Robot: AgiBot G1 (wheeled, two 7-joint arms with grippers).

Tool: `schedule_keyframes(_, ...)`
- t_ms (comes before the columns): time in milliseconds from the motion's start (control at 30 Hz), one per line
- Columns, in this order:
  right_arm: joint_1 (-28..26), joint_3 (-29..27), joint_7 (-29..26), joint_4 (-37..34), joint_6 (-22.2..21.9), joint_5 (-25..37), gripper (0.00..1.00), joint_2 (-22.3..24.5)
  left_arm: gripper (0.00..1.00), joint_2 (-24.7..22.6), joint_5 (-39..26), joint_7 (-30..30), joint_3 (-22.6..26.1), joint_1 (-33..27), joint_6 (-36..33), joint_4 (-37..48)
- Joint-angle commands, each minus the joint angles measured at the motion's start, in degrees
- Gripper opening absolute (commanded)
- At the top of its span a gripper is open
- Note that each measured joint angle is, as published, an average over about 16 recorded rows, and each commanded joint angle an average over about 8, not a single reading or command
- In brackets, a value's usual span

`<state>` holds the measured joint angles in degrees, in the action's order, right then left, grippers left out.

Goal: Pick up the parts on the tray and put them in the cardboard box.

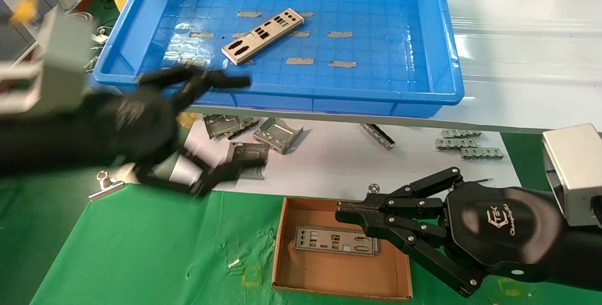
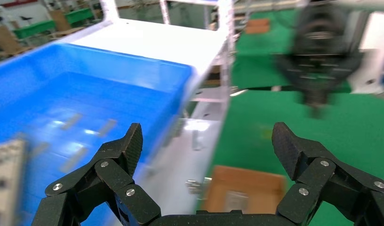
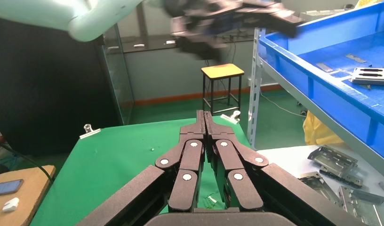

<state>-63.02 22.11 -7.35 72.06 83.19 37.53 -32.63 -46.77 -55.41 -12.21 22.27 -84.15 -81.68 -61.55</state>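
- Step in hand: left pincer, spread wide and empty, hangs at the tray near rim, apparently heading for the remaining part.
- Right pincer, closed and empty, sits over the cardboard box, where two stacked plates lie.
- Next: descend astride the part.

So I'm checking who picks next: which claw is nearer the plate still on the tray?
Left. The left claw is open at the tray's near rim, close to the plate; the right claw sits shut over the cardboard box.
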Motion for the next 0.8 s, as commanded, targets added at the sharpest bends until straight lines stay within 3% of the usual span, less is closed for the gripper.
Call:
schedule_keyframes(33, 0.0, 0.0, 0.0, 0.0, 0.0, 0.0, 1.00, 0.0, 1.00, -2.7, -3.3, -0.2, 1.6, -4.9, 0.4, 3.0)
schedule_keyframes(433, 0.0, 0.0, 0.0, 0.0, 0.0, 0.0, 1.00, 0.0, 1.00, -20.0, -16.8, 7.0, 8.1, -23.6, 10.1, 36.8)
schedule_keyframes(800, 0.0, 0.0, 0.0, 0.0, 0.0, 0.0, 1.00, 0.0, 1.00, -27.8, -22.0, 9.9, 10.6, -30.0, 21.9, 52.5)
